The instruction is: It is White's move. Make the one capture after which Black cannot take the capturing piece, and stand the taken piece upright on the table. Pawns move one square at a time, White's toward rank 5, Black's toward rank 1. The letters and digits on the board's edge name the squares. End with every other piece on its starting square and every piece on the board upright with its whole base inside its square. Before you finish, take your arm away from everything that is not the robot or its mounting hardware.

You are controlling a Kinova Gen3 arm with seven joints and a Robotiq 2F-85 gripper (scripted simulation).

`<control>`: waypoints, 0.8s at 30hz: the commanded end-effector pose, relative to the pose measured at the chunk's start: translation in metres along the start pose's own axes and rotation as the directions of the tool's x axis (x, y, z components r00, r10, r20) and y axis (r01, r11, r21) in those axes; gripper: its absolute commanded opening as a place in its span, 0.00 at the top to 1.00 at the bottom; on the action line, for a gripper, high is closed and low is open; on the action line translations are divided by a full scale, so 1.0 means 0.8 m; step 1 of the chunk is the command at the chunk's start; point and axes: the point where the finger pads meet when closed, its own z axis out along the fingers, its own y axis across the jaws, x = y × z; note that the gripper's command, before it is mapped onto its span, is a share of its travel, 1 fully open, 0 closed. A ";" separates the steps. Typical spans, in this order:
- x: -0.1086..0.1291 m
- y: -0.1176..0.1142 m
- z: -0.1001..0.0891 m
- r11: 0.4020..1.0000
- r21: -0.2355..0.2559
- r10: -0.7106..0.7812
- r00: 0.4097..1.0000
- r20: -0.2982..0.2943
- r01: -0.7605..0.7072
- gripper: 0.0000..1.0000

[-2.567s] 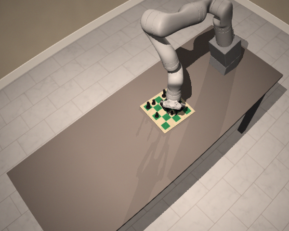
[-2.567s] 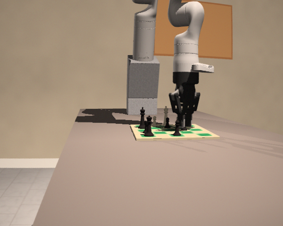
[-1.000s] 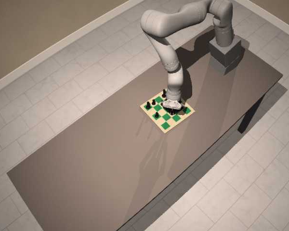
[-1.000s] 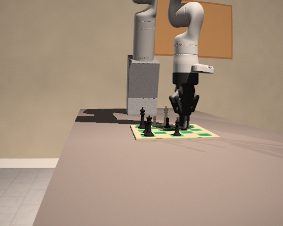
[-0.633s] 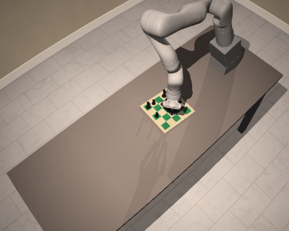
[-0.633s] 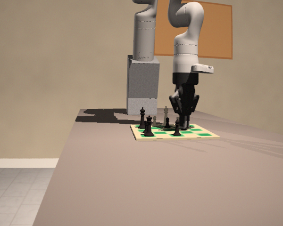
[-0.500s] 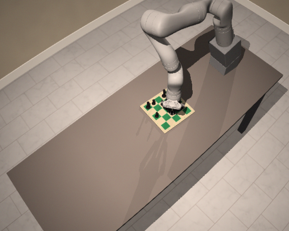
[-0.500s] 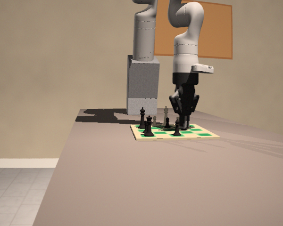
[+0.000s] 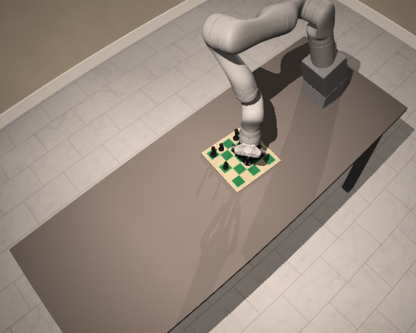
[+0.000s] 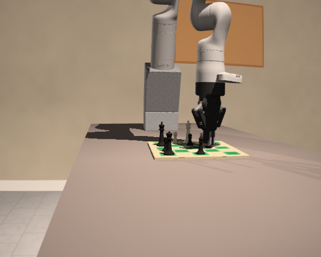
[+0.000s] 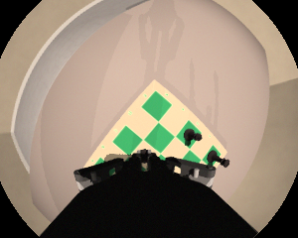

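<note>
We find the gripper [image 10: 209,138] closed on a chess piece directly beneath it — upright, colour indiscernible — bare desk [image 10: 182,207] lying well beyond.

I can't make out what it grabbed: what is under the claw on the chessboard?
The claw stands low over the chessboard, shut on a small piece. Its fingers and the wrist cover that piece, so its kind and colour cannot be told. Black pieces stand nearby.

A small green-and-cream chessboard [image 9: 236,184] lies flat on the table. Black pieces [image 10: 168,143] and pale pieces [image 10: 188,128] stand upright on it.
</note>
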 end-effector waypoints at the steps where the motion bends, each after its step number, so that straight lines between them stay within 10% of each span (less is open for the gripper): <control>1: 0.002 0.001 -0.006 1.000 -0.002 -0.001 1.000 -0.003 0.001 1.00; 24: 0.001 0.000 -0.107 1.000 -0.002 -0.001 1.000 -0.002 0.001 1.00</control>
